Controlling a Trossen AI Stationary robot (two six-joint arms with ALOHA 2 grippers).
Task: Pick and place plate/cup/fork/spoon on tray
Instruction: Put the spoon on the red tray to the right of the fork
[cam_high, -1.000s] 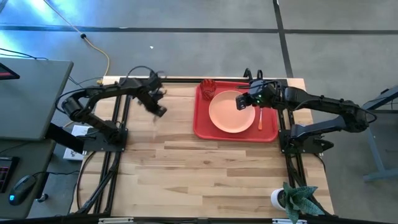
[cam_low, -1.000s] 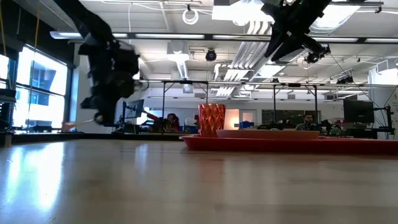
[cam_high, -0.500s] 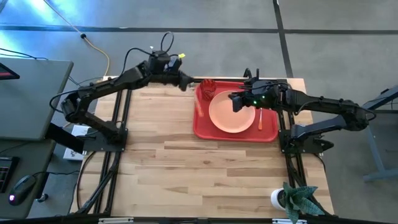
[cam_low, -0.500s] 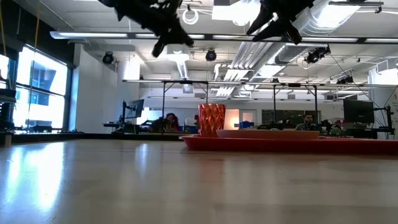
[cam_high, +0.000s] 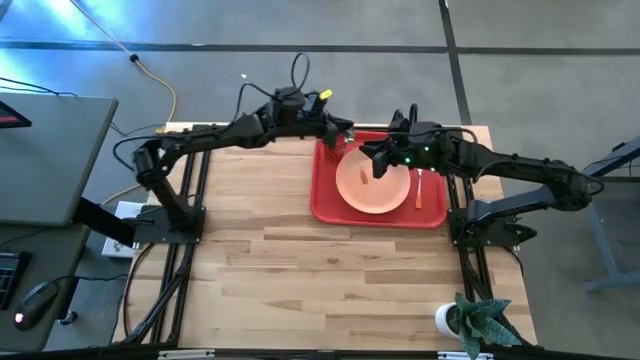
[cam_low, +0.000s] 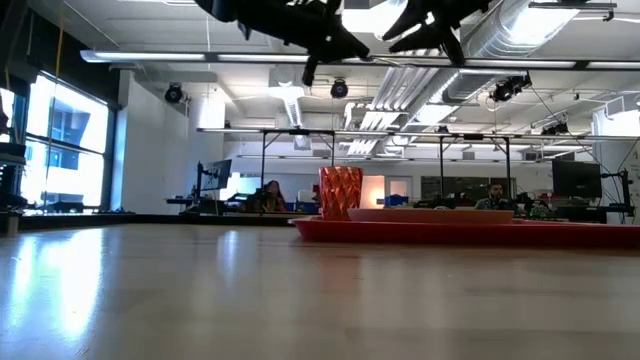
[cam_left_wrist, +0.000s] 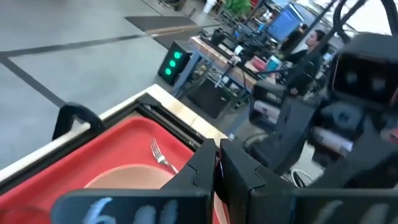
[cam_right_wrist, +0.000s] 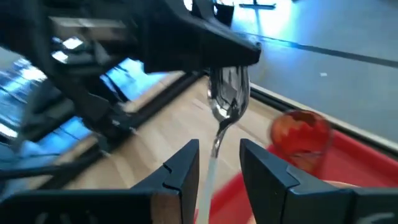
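Observation:
The red tray (cam_high: 328, 205) lies at the table's far right. On it are the peach plate (cam_high: 375, 190), the fork (cam_high: 418, 190) to the plate's right, and the red cup (cam_low: 340, 192) at the tray's far left corner. My left gripper (cam_high: 347, 131) reaches in from the left, high above the cup, and is shut on the spoon (cam_right_wrist: 225, 93). My right gripper (cam_high: 373, 160) is open above the plate. Its fingers stand on either side of the spoon's handle (cam_right_wrist: 208, 177); whether they touch it I cannot tell. My left gripper pinches the spoon between its two shut fingers (cam_right_wrist: 217, 50), at the tip of the silver bowl (cam_right_wrist: 227, 84). The fingers come about level from the table's left. The spoon sticks out about level from them, its handle toward the table's near side and a little right, over the plate, clear of the tray.
A white pot with a green plant (cam_high: 468, 320) stands at the table's near right corner. The bare wood (cam_high: 300, 260) in front of the tray and to its left is free room. The two arms are close together over the tray's far left part.
My left gripper has risen from low over the table's left part and swung toward the right and far edge, carrying the spoon lifted clear to above the tray's far left corner. My right gripper has moved a little toward the table's left, toward the spoon.

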